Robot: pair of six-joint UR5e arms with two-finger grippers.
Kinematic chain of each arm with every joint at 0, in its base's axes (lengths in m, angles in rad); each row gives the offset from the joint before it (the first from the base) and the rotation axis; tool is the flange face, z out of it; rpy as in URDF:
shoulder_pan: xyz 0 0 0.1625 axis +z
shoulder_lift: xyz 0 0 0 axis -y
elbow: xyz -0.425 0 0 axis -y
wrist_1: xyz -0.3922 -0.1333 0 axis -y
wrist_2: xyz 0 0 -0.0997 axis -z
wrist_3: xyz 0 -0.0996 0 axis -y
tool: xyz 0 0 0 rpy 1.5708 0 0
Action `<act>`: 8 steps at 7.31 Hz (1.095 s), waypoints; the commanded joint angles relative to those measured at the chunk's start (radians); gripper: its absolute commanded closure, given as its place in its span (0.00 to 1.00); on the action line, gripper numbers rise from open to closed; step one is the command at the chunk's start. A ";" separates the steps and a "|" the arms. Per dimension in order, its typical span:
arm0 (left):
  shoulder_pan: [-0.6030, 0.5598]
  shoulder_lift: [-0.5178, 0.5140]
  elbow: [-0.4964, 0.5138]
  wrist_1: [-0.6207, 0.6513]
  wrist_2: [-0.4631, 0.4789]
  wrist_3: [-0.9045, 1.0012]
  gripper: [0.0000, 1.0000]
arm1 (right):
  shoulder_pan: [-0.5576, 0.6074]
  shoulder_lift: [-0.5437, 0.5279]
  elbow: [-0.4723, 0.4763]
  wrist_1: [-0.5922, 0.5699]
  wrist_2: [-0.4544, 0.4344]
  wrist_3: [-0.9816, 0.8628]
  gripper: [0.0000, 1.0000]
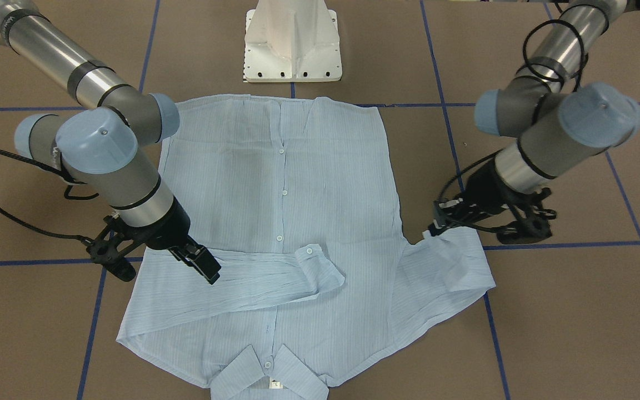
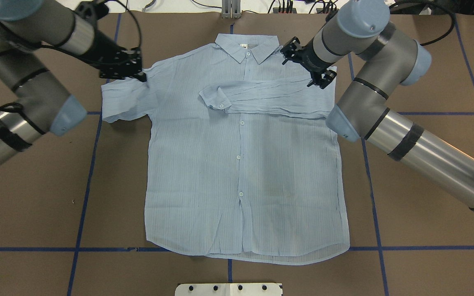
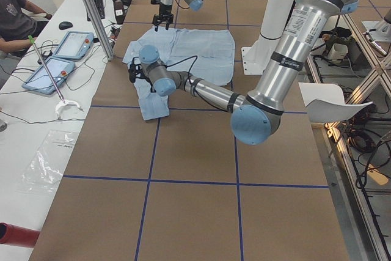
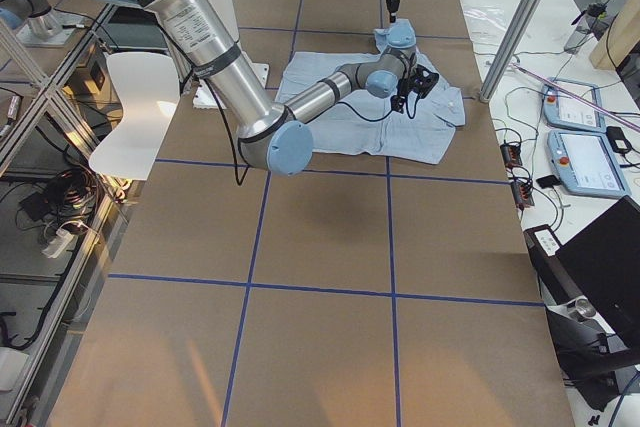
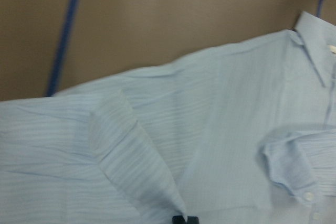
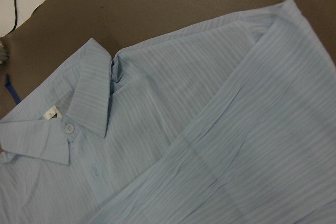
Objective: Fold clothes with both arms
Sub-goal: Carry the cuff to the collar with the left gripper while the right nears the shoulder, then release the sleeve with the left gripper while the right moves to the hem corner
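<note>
thin, finely striped light-blue shirt [image 2: 245,164] lies flat on the brown counter [image 2: 35,205]. my left gripper [image 2: 138,76] has its jaws pinching a crumpled sleeve fold. right gripper [image 2: 322,79]: jaws look spread just above the other sleeve, tips hard to make out.

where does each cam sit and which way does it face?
Front-facing: across the table, facing robot; left arm at right, right arm at left, base at top.
Overhead: behind robot, looking down; both arms; shares the folded sleeve with front-facing.
Exterior left: table's left end; left arm near.
Exterior right: right end; right arm near.
Left wrist: above shirt; left end effector tip.
Right wrist: above collar; no robot parts.
</note>
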 commanded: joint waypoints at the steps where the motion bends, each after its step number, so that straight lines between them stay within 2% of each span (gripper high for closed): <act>1: 0.119 -0.180 0.022 -0.002 0.117 -0.220 1.00 | 0.041 -0.076 -0.002 -0.002 0.000 -0.161 0.00; 5: 0.227 -0.384 0.175 -0.002 0.274 -0.353 1.00 | 0.043 -0.090 -0.002 0.001 -0.002 -0.165 0.00; 6: 0.250 -0.392 0.187 -0.004 0.310 -0.359 0.77 | 0.043 -0.092 -0.002 0.001 -0.002 -0.165 0.00; 7: 0.271 -0.400 0.193 -0.005 0.332 -0.359 0.44 | 0.041 -0.093 0.001 0.003 -0.005 -0.165 0.00; 8: 0.284 -0.446 0.241 -0.005 0.349 -0.373 0.43 | 0.043 -0.102 0.001 0.005 0.000 -0.165 0.00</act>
